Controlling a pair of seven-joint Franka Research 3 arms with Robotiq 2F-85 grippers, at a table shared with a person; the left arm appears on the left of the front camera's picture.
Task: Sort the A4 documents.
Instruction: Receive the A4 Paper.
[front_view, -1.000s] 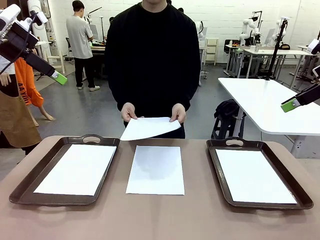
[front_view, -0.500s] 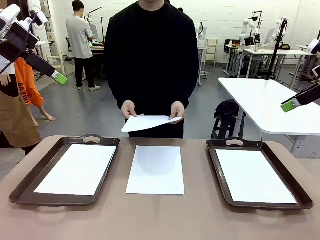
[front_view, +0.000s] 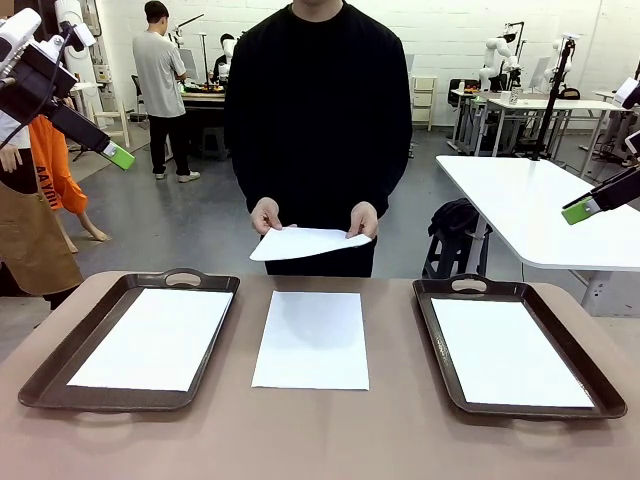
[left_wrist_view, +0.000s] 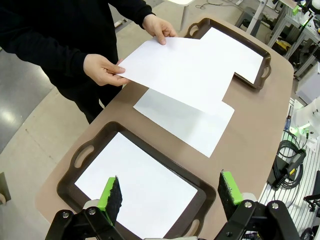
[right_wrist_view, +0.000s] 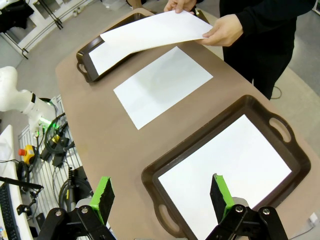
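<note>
Several A4 documents show. One white sheet (front_view: 312, 340) lies flat on the bare table between two trays. Another sheet (front_view: 152, 338) lies in the left tray (front_view: 60, 365), and a third (front_view: 510, 350) lies in the right tray (front_view: 585, 355). The person at the far side holds one more sheet (front_view: 310, 243) level in both hands, above the table's far edge. My left gripper (front_view: 118, 155) hangs high at the upper left, open and holding nothing, over the left tray's sheet (left_wrist_view: 135, 185). My right gripper (front_view: 578, 210) hangs high at the right, open, over the right tray's sheet (right_wrist_view: 225, 170).
Both dark brown trays have handles at their ends (left_wrist_view: 82, 155) (right_wrist_view: 200, 137). The person's hands (front_view: 265, 215) stay near the far edge. A white table (front_view: 530, 205) stands beyond the right side. Cables and equipment (right_wrist_view: 55, 145) lie off the table's edge.
The person has straightened the held sheet to near level and shifted a little to the right. Both arms have stayed still with their jaws open.
</note>
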